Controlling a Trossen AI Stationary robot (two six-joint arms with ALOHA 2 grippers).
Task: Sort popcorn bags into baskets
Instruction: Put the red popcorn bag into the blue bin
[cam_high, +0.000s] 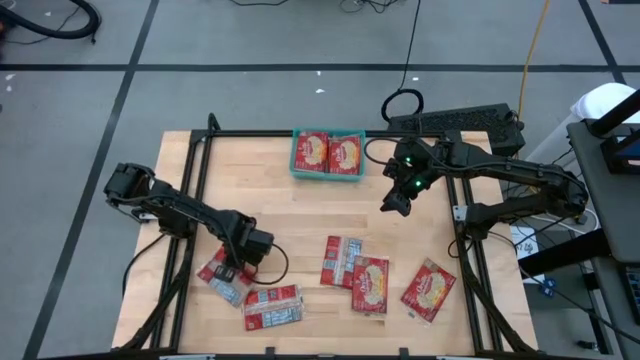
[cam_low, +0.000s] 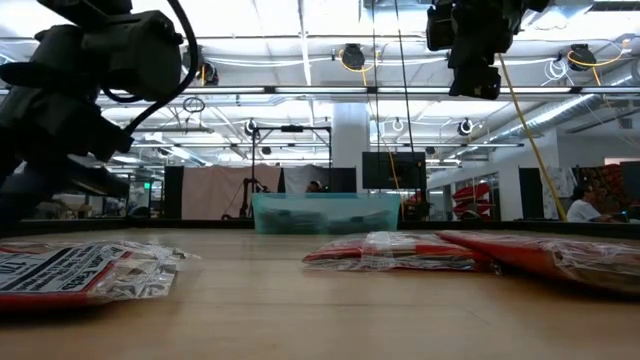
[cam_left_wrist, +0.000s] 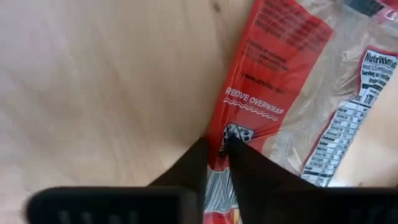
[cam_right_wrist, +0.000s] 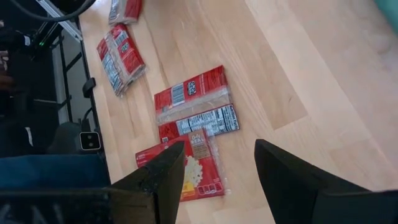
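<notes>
A popcorn bag (cam_left_wrist: 252, 118) is pinched at its edge by the left hand (cam_high: 243, 262), low on the surface (cam_high: 280, 210). A lift and carry to the teal basket (cam_high: 327, 172) is called for next. The right hand (cam_high: 396, 200) is held open, empty, near the basket.

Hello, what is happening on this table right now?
The robot is sorting popcorn bags into a teal basket, which already holds two. The left tool is shut on the edge of a popcorn bag lying at the table's front left. The right tool hangs open near the basket. Four more bags lie on the wood.
</notes>
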